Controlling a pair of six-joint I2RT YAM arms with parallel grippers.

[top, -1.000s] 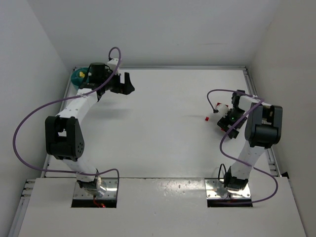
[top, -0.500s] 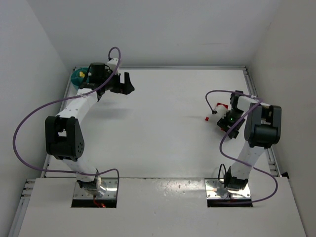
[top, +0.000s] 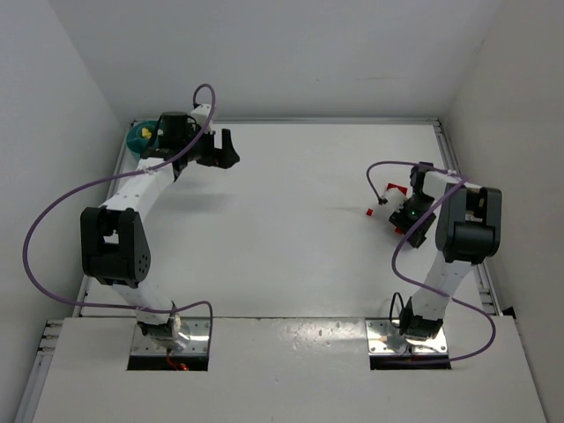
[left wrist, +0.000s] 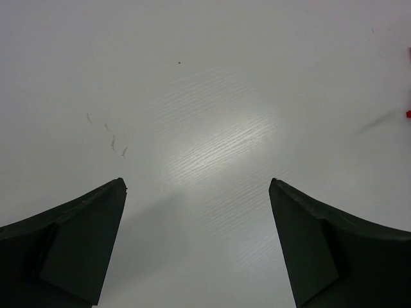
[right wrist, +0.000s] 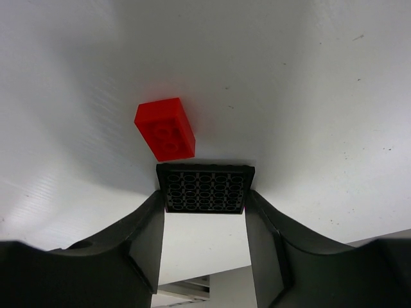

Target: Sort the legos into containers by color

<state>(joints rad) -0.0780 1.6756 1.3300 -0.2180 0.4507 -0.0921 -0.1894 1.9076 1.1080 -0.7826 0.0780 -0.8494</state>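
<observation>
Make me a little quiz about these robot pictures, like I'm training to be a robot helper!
1. True or false: the left jaws are shut on a brick.
2. The brick lying just past the right jaws is: A blue, B red, C yellow.
3. Fill in: seen from above, the teal bowl sits in the far ____ corner of the table.

Key:
1. False. They stand wide open over bare table.
2. B.
3. Left, partly hidden by the left arm.
</observation>
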